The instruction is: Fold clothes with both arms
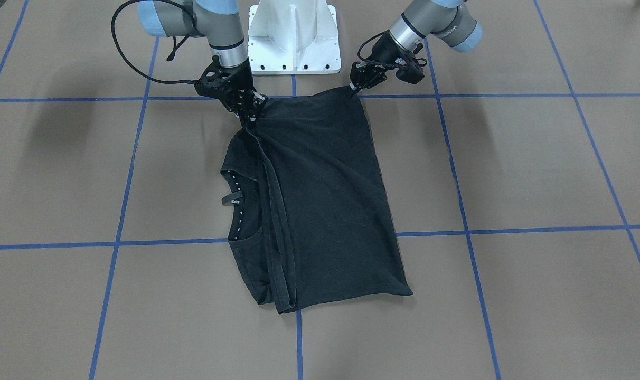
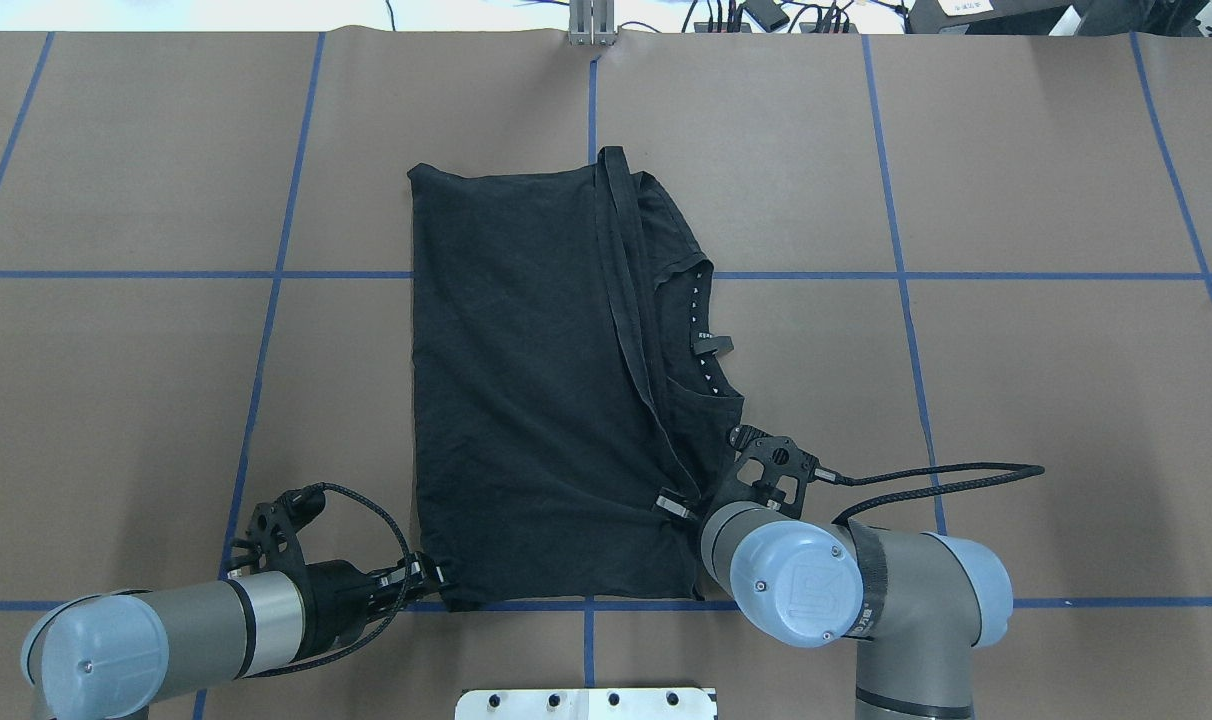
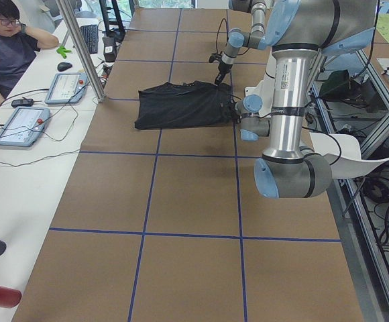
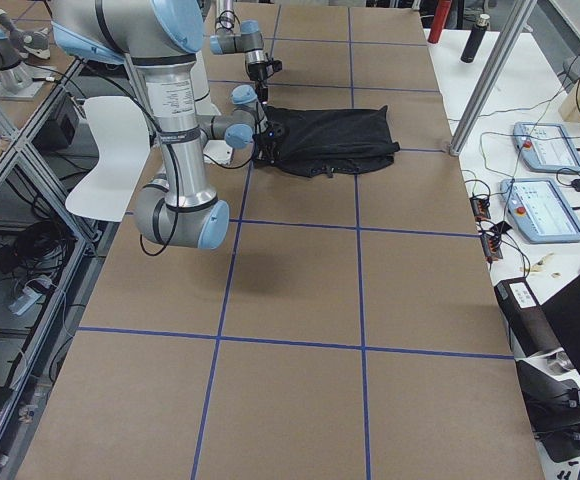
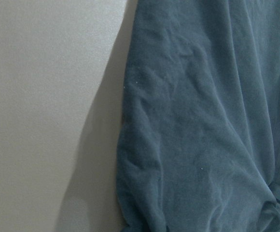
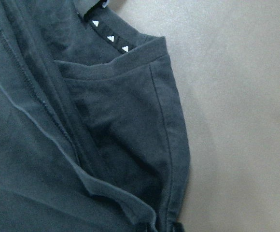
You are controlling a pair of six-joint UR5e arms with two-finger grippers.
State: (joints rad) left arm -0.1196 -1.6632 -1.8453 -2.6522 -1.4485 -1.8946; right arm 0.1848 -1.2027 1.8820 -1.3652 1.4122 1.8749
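The black T-shirt point(image 2: 526, 380) lies folded on the brown table, its collar with small white triangles point(image 2: 704, 330) turned toward my right. The logo print is hidden. My left gripper point(image 2: 436, 575) is shut on the shirt's near left corner, also seen in the front-facing view point(image 1: 353, 88). My right gripper point(image 2: 678, 506) is closing on the bunched hem at the near right, also seen in the front-facing view point(image 1: 250, 117). The left wrist view shows shirt fabric point(image 5: 203, 121) beside bare table. The right wrist view shows the collar edge point(image 6: 110, 38) and folded layers.
The white pedestal base point(image 1: 293, 37) stands just behind the shirt's near edge. Blue tape lines point(image 2: 866, 275) grid the table. An operator point(image 3: 7, 47) sits at a side bench with control pendants point(image 3: 23, 124); a metal post point(image 3: 80, 47) stands at the table's far edge.
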